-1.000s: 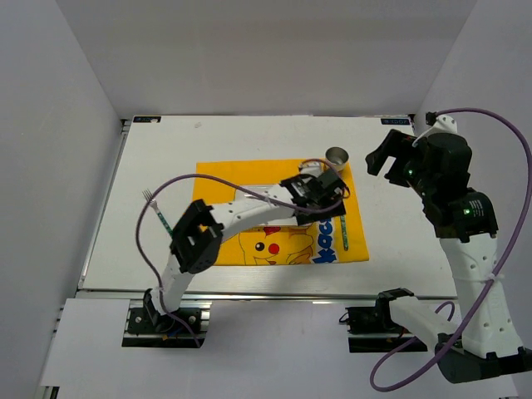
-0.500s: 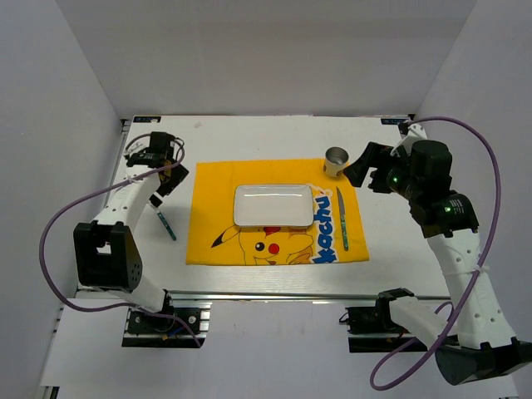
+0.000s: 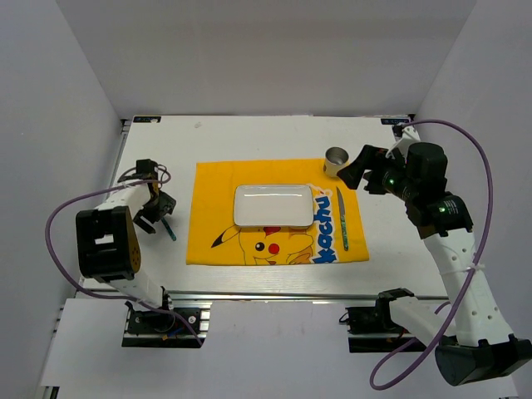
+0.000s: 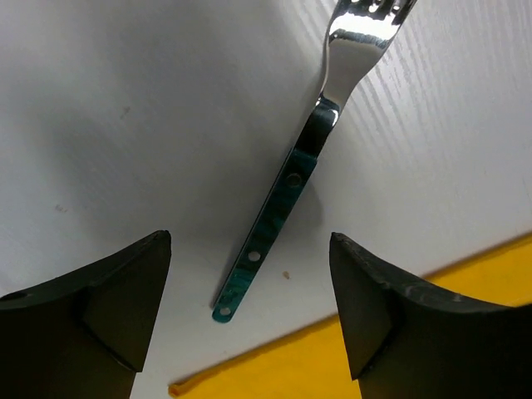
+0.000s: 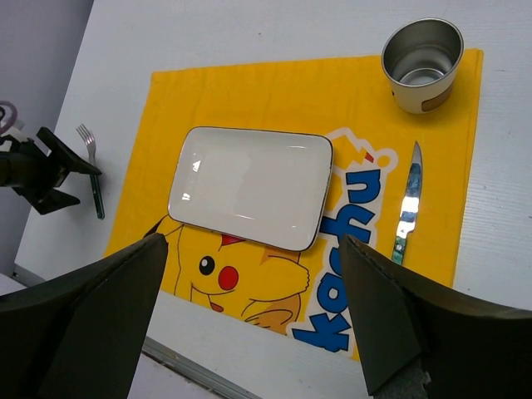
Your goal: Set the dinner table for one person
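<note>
The white dinner table carries a yellow Pikachu placemat. On the mat lie a white rectangular plate, a metal cup and a green-handled knife. A green-handled fork lies on the bare table just left of the mat. My left gripper is open and empty, low over the fork's handle end with a finger on either side. My right gripper is open and empty, held high over the mat's right side, near the cup in the top view.
A metal rail runs along the table's near edge. White walls enclose the left, back and right sides. The right wrist view shows the plate, cup, knife, fork and left gripper.
The left arm left the plate on the mat, swung to the far left of the table, then came nearer and down over the fork. The right arm shifted only slightly.
</note>
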Robot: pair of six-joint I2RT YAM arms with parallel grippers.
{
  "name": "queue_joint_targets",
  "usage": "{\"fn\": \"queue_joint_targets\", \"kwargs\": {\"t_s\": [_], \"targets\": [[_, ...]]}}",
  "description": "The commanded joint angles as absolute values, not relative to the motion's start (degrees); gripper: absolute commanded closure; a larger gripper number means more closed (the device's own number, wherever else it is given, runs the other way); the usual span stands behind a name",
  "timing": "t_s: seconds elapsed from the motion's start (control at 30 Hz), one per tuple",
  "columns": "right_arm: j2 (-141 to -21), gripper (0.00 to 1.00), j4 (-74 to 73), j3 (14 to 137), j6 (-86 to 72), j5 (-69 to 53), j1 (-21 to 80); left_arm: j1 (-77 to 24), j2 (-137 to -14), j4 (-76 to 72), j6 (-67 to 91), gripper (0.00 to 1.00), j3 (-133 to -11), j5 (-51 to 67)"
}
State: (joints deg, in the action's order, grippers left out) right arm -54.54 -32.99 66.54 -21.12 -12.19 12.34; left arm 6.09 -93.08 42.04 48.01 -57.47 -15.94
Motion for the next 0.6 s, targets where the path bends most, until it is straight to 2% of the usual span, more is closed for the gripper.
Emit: {"fn": "queue_joint_targets", "kwargs": {"t_s": [0.0, 0.07, 0.13, 0.2, 0.3, 0.33, 0.47, 0.57], "targets": [[-53.4, 0.11, -29.5, 66.3, -21.7, -13.6, 12.3, 6.9, -95.2, 36.4, 47.6, 0.14, -56.6, -13.7], [-53.3, 0.11, -29.3, 66.1, -22.1, -14.0, 12.0, 6.9, -96.2, 34.7, 47.9, 0.2, -55.5, -13.2], [-53.2, 0.11, -29.4, 66.4, -22.1, -14.2, 12.2, 7.5, -96.9, 33.1, 47.9, 0.39, -54.6, -12.9], [-52.9, 0.11, -29.3, 66.2, -22.3, -14.3, 12.2, 8.1, -97.6, 32.6, 47.9, 0.46, -54.1, -12.7], [-52.4, 0.11, -28.8, 66.3, -22.8, -14.4, 12.1, 8.7, -99.7, 33.0, 47.7, 0.67, -54.7, -11.7], [-52.3, 0.11, -28.7, 66.4, -22.9, -14.5, 12.2, 8.7, -100.1, 33.7, 47.5, 1.0, -55.3, -11.7], [-51.4, 0.11, -27.2, 65.8, -23.6, -14.9, 12.2, 7.7, -97.6, 39.9, 44.6, 1.0, -60.8, -16.0], [-51.2, 0.11, -24.2, 63.4, -26.2, -13.9, 12.0, 6.6, -90.3, 37.4, 35.5, 1.0, -63.0, -10.3]]}}
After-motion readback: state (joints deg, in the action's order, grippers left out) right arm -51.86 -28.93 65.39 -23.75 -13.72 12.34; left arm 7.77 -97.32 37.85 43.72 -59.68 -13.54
